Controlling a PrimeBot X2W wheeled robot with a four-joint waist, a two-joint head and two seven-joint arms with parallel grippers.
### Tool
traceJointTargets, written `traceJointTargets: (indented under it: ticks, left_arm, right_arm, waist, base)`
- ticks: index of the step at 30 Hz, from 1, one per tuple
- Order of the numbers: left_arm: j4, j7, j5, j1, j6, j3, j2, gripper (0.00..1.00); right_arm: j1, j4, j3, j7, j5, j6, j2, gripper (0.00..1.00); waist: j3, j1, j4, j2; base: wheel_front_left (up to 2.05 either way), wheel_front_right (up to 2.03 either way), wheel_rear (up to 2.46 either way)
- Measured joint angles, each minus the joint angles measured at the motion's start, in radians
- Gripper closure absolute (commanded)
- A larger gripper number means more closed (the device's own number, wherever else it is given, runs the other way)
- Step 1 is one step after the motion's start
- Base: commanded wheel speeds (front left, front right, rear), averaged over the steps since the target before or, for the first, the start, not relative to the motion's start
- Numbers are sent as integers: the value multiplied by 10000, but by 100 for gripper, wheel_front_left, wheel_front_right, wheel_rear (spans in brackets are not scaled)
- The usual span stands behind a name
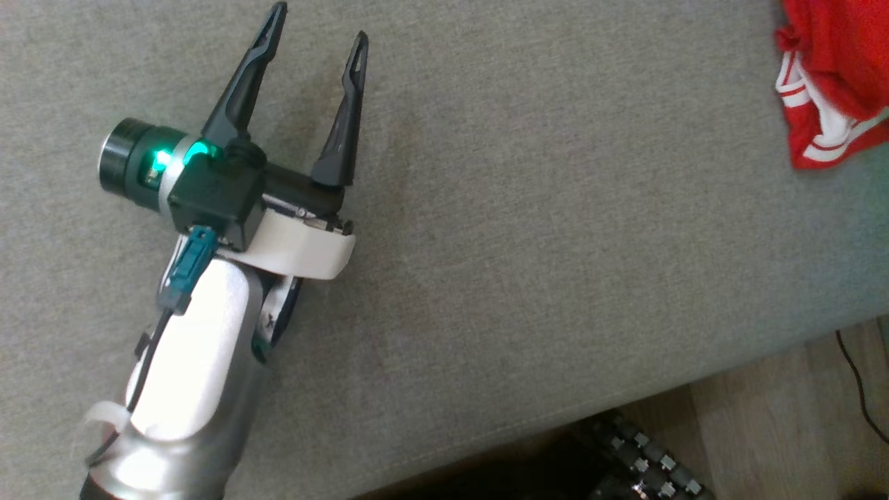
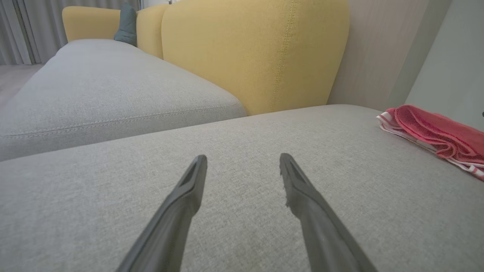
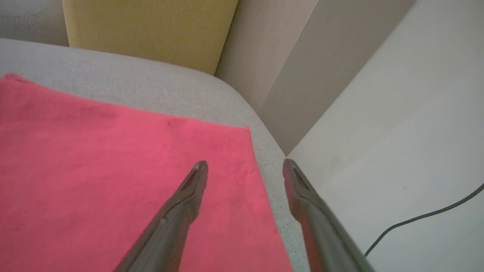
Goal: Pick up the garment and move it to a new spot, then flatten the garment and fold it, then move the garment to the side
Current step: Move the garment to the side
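Red, soft and light, the garment [image 1: 833, 69] lies at the sofa seat's [image 1: 555, 208] right end; left hand [image 1: 319, 24] and right hand [image 3: 245, 166] spread wide, empty; probably best pinched at a hemmed edge.

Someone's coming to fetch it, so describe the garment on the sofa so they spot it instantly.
Find the grey seat cushion in front of the yellow backrest. At its end by the pale wall lies the folded garment. It is bright red with white-striped trim, against grey and yellow all around.
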Motion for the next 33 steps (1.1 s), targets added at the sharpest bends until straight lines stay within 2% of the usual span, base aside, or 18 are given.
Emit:
traceJointTargets:
  ticks: [4,12,16,26,33]
  left_arm:
    - [364,-56,-174,172,48,54,12,0]
    - [523,-98,-579,1318,477,351,-12,0]
    - [527,-102,-825,1801,685,477,-86,0]
    - [430,-104,-1197,3008,1116,1089,-173,0]
    - [355,-104,-1264,3783,1154,1442,-165,0]
  right_arm:
    - [464,-303,-82,-807,98,0,477,0]
    - [2453,-2311,1868,-1246,988,0,1473,0]
    - [3365,-3432,2771,-1143,1377,0,1797,0]
    - [4713,-5072,4219,-380,1969,0,2111,0]
    - [5442,-5509,4422,31,2186,0,2205,0]
  waist:
    - [-470,-1,13,0]
    - [-1649,-1,189,0]
    - [-2206,-2,498,0]
    - [-3279,-2,1563,0]
    - [-4157,-2,2194,1]
  base:
    - [0,0,0]
    - [0,0,0]
    - [0,0,0]
    - [0,0,0]
    - [0,0,0]
